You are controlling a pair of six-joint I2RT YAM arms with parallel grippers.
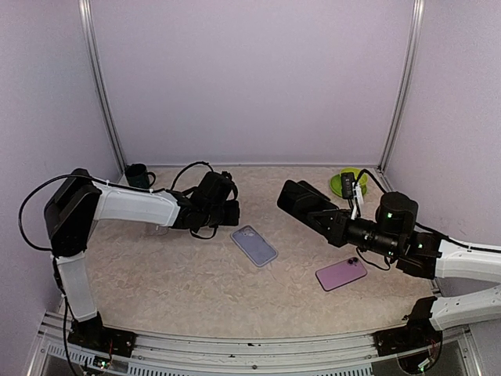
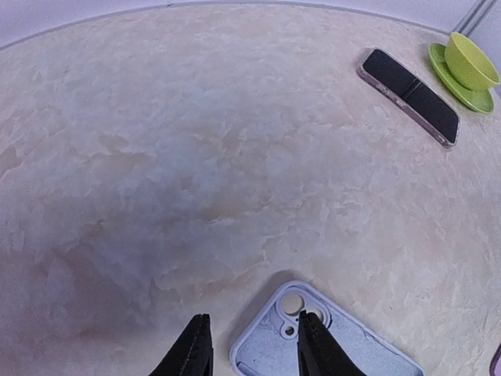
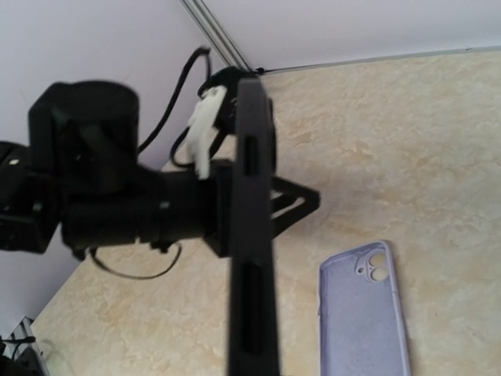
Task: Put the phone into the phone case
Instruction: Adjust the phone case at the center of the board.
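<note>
The lavender phone case (image 1: 254, 245) lies open side up in the middle of the table, empty, its camera cutout toward the left arm. My left gripper (image 1: 233, 213) hovers low at that end. In the left wrist view it (image 2: 252, 338) is open: one fingertip (image 2: 311, 345) overlaps the case (image 2: 344, 352) by the cutout, while the other is over bare table. My right gripper (image 1: 335, 220) is shut on the phone (image 1: 301, 200), a dark slab raised above the table right of the case. In the right wrist view the phone (image 3: 252, 235) stands edge-on, the case (image 3: 362, 313) below right.
A pink phone-shaped item (image 1: 341, 273) lies camera side up at the front right. A green cup on a saucer (image 1: 348, 182) sits at the back right and a dark mug (image 1: 138, 175) at the back left. Pale walls close in three sides.
</note>
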